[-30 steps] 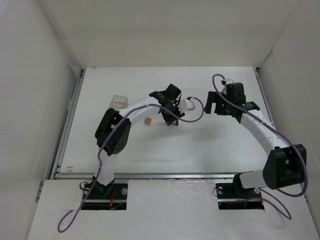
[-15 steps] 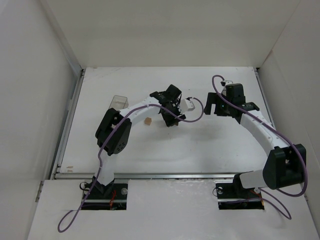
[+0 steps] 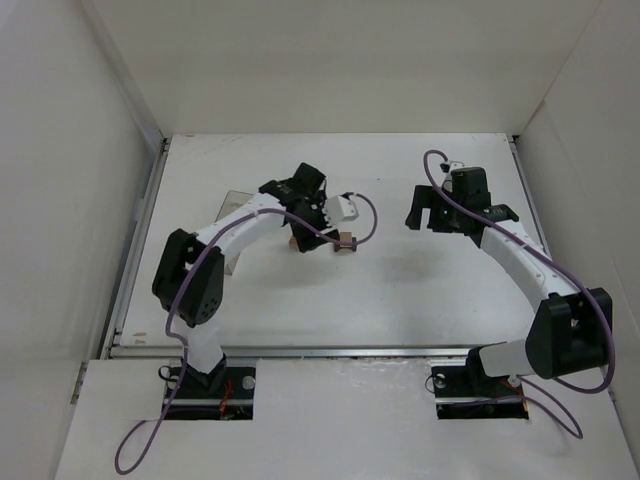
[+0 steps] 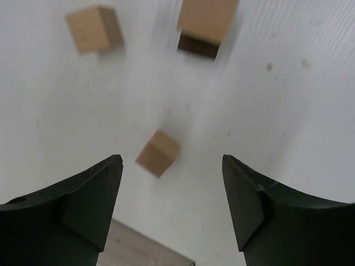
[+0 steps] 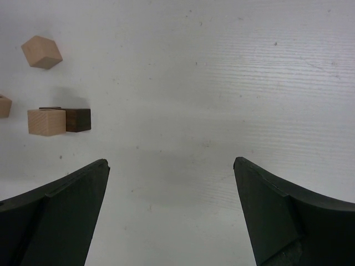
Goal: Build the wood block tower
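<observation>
Left tool (image 4: 172, 162) jaws apart, empty, over loose cube (image 4: 158, 153) on the bench (image 4: 288, 111). Second cube (image 4: 93, 29) lies apart from it. Top cube (image 4: 208, 16) sits on the arch (image 4: 198, 45). Right tool (image 5: 171, 163) apart, empty. Blocks look light, stiff, smooth, so pinch opposite flat faces.

My white table (image 3: 420, 290) carries two loose blocks well apart, a nearer tan cube (image 4: 158, 153) and a farther tan cube (image 4: 94, 29). A dark brown piece (image 5: 76, 119) lies nearby, and a clear box (image 3: 233, 199) on my left.
</observation>
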Robot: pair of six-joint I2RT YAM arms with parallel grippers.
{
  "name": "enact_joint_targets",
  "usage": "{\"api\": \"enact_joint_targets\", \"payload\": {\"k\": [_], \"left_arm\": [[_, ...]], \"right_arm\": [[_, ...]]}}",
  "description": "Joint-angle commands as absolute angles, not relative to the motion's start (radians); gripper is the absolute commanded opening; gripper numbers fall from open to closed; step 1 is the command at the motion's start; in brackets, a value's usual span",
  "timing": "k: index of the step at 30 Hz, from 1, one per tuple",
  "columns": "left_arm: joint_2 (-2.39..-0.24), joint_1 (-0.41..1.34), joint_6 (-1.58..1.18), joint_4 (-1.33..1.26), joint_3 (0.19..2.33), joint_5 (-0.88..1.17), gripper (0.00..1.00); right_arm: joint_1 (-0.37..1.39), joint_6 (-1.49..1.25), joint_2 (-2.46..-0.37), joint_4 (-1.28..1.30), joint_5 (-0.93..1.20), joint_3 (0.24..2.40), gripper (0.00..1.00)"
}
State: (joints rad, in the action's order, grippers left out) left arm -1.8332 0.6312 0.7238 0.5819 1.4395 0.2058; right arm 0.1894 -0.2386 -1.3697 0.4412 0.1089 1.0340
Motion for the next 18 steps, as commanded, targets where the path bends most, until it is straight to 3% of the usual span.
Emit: {"api": "enact_joint_targets", "payload": {"k": [1, 6, 12, 18], "left_arm": [[-1.715, 0.551, 0.930, 0.641, 1.353, 0.206, 0.69], [-1.729, 0.526, 1.087, 0.605, 1.295, 0.218, 0.68], [-1.822, 0.495, 1.164, 0.594, 1.318, 0.304, 0.65], [-1.859, 0.486, 1.164, 0.520, 1.304, 0.256, 0.61]], "right_arm": [[0.183, -0.230, -1.374, 0.408, 0.143, 1.039, 1.00], [0.183, -0.221, -1.385, 0.408, 0.163, 1.048, 1.00], [0.183, -0.221, -1.384, 0.417, 0.163, 1.048, 1.00], [0.183, -0.221, -1.373, 0.417, 0.163, 1.039, 1.00]]}}
